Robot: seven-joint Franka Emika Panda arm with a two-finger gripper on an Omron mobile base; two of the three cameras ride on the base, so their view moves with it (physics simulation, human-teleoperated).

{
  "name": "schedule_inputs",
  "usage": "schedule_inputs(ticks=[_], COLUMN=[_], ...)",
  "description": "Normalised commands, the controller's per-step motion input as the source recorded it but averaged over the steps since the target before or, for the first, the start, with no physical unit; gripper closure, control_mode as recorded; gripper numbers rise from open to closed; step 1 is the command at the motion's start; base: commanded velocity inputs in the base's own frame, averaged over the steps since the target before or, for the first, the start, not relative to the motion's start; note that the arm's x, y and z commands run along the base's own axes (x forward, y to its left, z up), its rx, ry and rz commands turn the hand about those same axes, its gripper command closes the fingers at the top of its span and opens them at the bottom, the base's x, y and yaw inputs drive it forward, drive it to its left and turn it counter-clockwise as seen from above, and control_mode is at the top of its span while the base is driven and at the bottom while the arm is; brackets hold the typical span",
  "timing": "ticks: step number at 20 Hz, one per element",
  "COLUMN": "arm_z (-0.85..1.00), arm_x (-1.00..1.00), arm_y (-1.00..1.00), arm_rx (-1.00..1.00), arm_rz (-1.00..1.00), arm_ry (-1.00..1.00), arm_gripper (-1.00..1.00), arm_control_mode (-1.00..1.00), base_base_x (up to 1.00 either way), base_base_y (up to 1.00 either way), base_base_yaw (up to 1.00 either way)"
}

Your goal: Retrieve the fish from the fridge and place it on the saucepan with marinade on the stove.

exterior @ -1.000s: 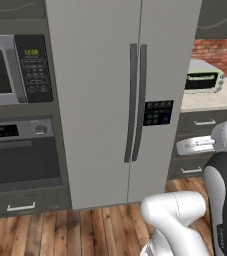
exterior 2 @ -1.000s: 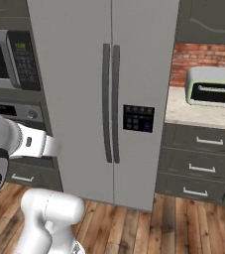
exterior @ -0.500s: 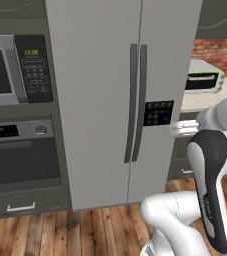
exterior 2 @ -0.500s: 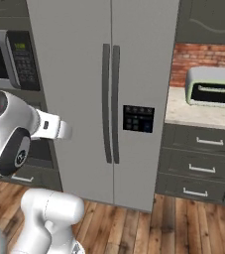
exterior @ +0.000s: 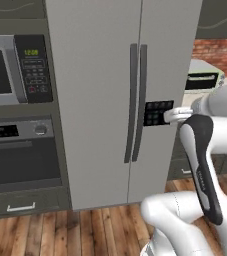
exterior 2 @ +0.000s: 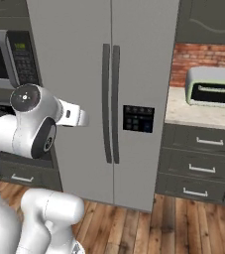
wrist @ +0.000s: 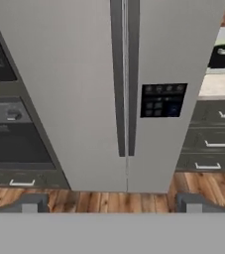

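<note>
Straight ahead in the left base view: fridge point(exterior: 120, 100), tall and grey, both doors shut, two long dark curved handles point(exterior: 136, 102) side by side at the centre seam. Small dark control panel point(exterior: 158, 113) on the right door, just right of the handles. Built-in microwave point(exterior: 15, 70) to the left, dark oven point(exterior: 22, 155) below it. Pale toaster oven point(exterior: 203, 80) on the bench point(exterior: 189, 100) at far right, in front of a red brick wall point(exterior: 220, 52). White arm bent up at lower right, its wrist crossing in front of the fridge's right edge beside the panel. Wooden floor point(exterior: 70, 232) below.

Next, right base view: same fridge point(exterior 2: 109, 94) filling the centre, doors shut, handles point(exterior 2: 110, 101) touching nothing. Panel point(exterior 2: 138, 118) on the right door. Toaster oven point(exterior 2: 214, 87) on the bench point(exterior 2: 183, 111) at right, three grey drawers point(exterior 2: 203, 168) beneath. Microwave point(exterior 2: 10, 57) at the left edge. Arm at left, elbow high, forearm pointing right toward the left door — well short of the handles.

Last, hand view: gripper point(wrist: 111, 203) spread wide and empty, one dark tip point(wrist: 30, 203) low left, the other low right, nothing between them. Fridge point(wrist: 114, 89) dead ahead and apart from the tips, handles point(wrist: 125, 79) running down the middle. Oven point(wrist: 15, 144) to the left, drawers point(wrist: 213, 141) to the right.

Fish — cannot tell where, with the doors closed.
</note>
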Motion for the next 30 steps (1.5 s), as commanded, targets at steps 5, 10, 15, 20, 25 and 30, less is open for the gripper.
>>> schedule_inputs(ticks=[5,10,15,20,25,30], arm_z=[-0.11,-0.10,-0.01,0.00,-0.02,-0.11], arm_x=[0.57,0.57,0.58,0.64,0.65,0.58], arm_y=[-0.27,-0.19,-0.08,-0.13,-0.01,0.00], arm_rx=[0.00,-0.02,0.00,0.00,0.00,0.00], arm_rz=[-0.01,-0.08,-0.11,-0.03,0.02,0.09], arm_ry=[-0.15,-0.04,0.02,0.00,0.00,0.00], arm_gripper=[-1.00,-1.00,-1.00,-1.00,-1.00,-1.00], arm_control_mode=[-1.00,-1.00,-1.00,-1.00,-1.00,-1.00], base_base_x=[0.00,0.00,0.00,0.00,0.00,0.00], base_base_y=[0.00,0.00,0.00,0.00,0.00,0.00], base_base_yaw=[0.00,0.00,0.00,0.00,0.00,0.00])
